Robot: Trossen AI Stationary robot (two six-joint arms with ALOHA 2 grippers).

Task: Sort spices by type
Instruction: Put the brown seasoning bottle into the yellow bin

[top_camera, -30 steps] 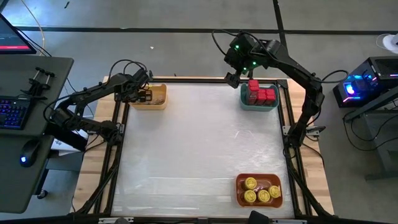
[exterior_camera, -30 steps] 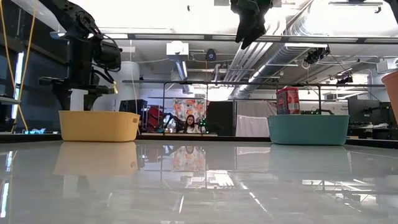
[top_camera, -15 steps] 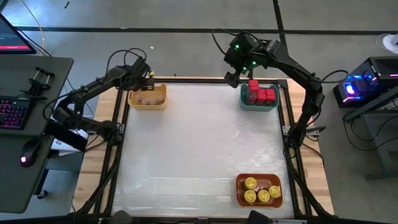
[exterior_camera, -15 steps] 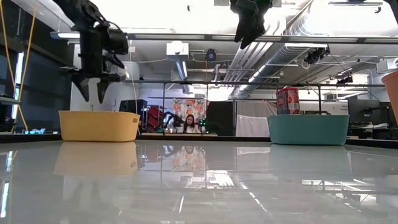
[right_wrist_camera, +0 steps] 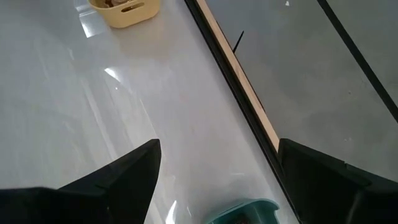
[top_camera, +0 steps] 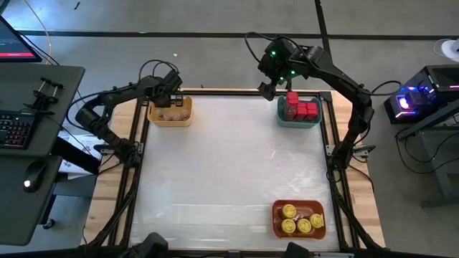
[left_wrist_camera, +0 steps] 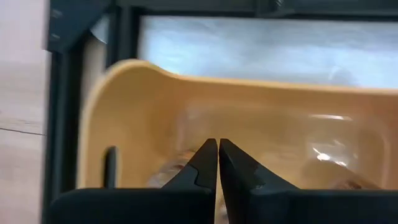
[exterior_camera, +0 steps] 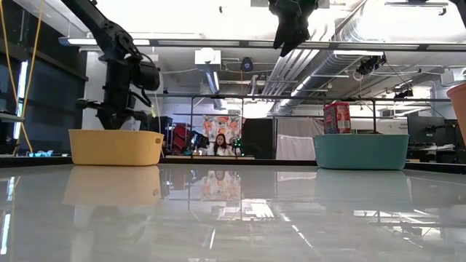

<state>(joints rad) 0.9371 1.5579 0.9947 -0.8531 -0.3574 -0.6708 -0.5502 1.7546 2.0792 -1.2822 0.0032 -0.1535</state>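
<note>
Spices sit grouped by kind across three bins on the pale tabletop (top_camera: 229, 165). Up at the far left corner, the yellow bin (top_camera: 171, 113) holds the tan-brown jars (top_camera: 172, 113), and the left pincer (top_camera: 174, 97) hangs right at that bin's far rim, fingers (left_wrist_camera: 208, 165) pressed flat together, clenched on nothing, as the left wrist view shows with the bin's curved yellow wall (left_wrist_camera: 186, 106) filling the picture ahead of them. From table height the left arm (exterior_camera: 120, 73) stands just above the yellow bin (exterior_camera: 116, 147). Over at the far right corner, the teal bin (top_camera: 299, 112) carries the red tins (top_camera: 301, 107), packed close together; one red tin (exterior_camera: 336, 117) pokes up over the teal rim (exterior_camera: 360, 151) in the low view. The right pincer (top_camera: 267, 89) hovers high, just off the teal bin's left side, fingers (right_wrist_camera: 118, 177) spread wide and released, nothing between them; its wrist camera looks down past them at bare tabletop, a sliver of teal rim (right_wrist_camera: 245, 213) close in and the yellow bin (right_wrist_camera: 124, 9) far off. Near right corner: the orange bin (top_camera: 299, 218) holds the yellow-lidded jars (top_camera: 300, 218), four lids showing, clustered together. The middle of the tabletop lies between the three bins, which stand well apart. Beyond the table, a person (exterior_camera: 220, 145) sits in the room behind.
</note>
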